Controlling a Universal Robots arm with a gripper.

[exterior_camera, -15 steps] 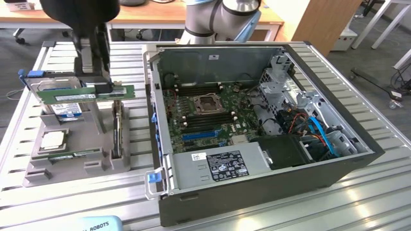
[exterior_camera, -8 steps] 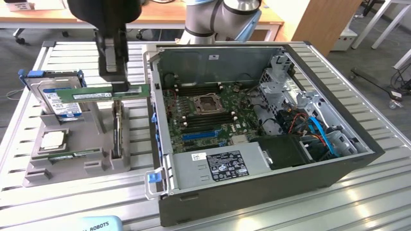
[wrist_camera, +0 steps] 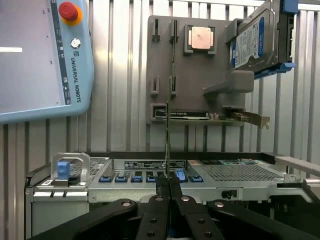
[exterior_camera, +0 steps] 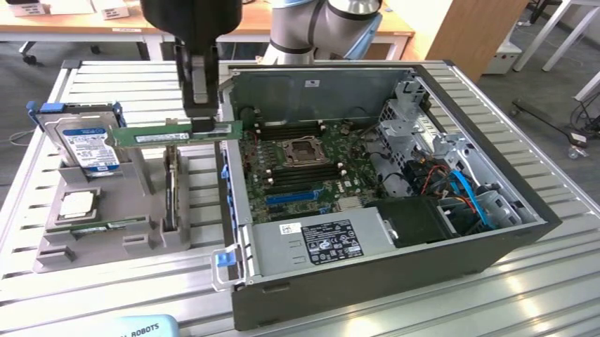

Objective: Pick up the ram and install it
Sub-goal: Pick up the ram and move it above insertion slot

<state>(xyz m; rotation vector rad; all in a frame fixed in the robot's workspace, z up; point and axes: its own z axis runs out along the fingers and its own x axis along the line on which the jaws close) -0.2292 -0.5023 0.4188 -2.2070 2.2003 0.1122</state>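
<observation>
Open PC case (exterior_camera: 525, 232) hogs the tabletop (exterior_camera: 84, 298), with the grey parts holder (exterior_camera: 94, 246) along its side. The gripper (exterior_camera: 201, 121) is clamped on the ram (exterior_camera: 154, 137), which hangs above the holder at the case wall. Long axis is level, and the motherboard slots (exterior_camera: 281, 173) sit toward the exterior view's right.
</observation>
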